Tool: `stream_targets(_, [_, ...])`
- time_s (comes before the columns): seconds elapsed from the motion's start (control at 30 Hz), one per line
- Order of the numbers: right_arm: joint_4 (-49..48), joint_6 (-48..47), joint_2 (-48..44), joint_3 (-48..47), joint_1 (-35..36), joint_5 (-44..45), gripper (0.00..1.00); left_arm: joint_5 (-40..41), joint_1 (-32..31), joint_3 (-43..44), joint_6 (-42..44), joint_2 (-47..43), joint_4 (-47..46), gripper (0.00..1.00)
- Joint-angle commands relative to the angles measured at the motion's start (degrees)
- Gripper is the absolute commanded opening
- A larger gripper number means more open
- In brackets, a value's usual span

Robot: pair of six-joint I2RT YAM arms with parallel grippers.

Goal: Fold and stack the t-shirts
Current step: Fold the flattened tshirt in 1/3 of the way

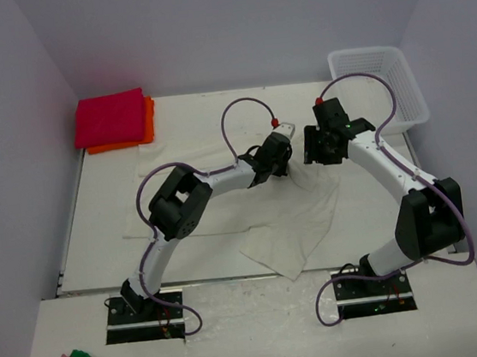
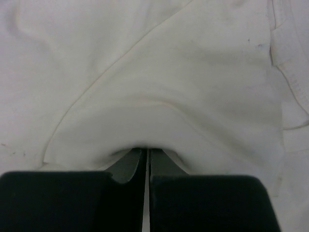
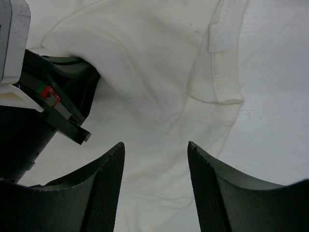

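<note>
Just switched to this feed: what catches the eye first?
The cream-white t-shirt sprawls wrinkled across the table, with the left tool shut on a pinch of its fabric and the right tool open close by. At the far left corner a folded magenta-red t-shirt lies on an orange t-shirt.

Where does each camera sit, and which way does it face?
Top external: above and behind, looking down at the table; both arms show.
Left wrist: on the left arm, facing its shut left hand pinching the cream-white t-shirt.
Right wrist: on the right arm, facing down past its open right hand.
Shared: both wrist views show that t-shirt.
</note>
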State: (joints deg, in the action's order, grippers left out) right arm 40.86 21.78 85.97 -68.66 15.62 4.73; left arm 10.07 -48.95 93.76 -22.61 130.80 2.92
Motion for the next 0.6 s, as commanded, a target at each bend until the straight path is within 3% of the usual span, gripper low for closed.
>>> stream_targets(0.0, [-1.7,-0.5,0.3,0.7,-0.2,-0.9,0.56,3.4,-0.4,0.6,1.9,-2.1,1.7,0.00])
stream_targets(0.57, [-1.6,-0.2,1.0,1.3,-0.2,-0.7,0.56,12.2,-5.6,-9.9,0.2,-13.6,0.2,0.00])
